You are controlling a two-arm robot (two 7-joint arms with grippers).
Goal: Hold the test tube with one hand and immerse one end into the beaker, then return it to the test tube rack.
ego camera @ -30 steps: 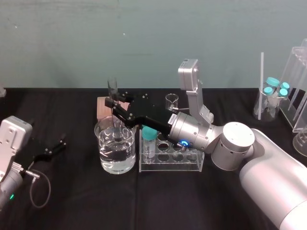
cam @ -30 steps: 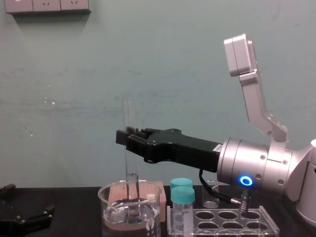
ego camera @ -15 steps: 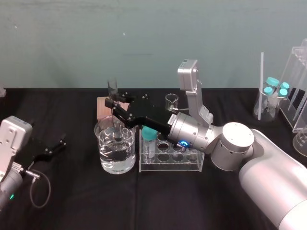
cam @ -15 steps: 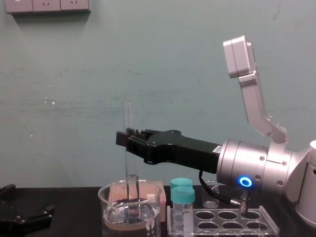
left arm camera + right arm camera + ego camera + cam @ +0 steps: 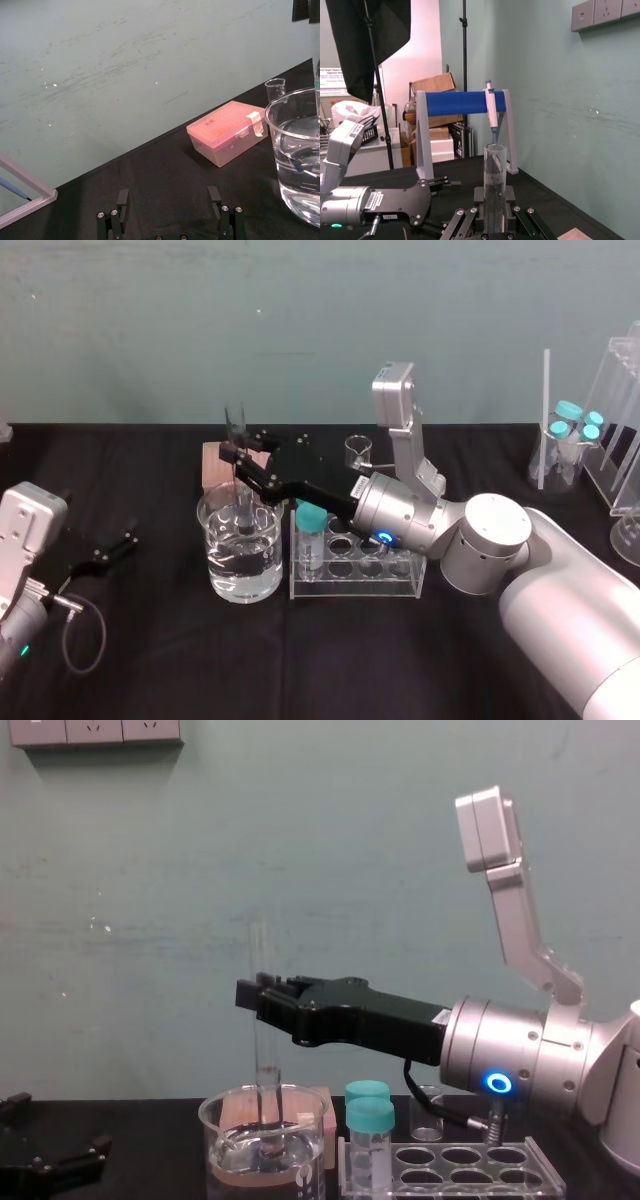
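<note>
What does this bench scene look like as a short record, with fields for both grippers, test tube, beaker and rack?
Right gripper: shut on the test tube, above the beaker
Test tube: upright, lower end inside the beaker
Beaker: part-filled with clear liquid
Test tube rack: just right of the beaker
Left gripper: open, parked at the left

Wall: plain teal wall (image 5: 150, 920) behind the table, flecked with pale scuffs.
Sockets: white socket plates (image 5: 95, 730) at the chest view's upper left.
Table: black tabletop (image 5: 150, 660) across the head view's lower half.
Far room: black panel on a stand (image 5: 370, 40) at the right wrist view's upper left, with cardboard boxes (image 5: 432, 83) beside it.
</note>
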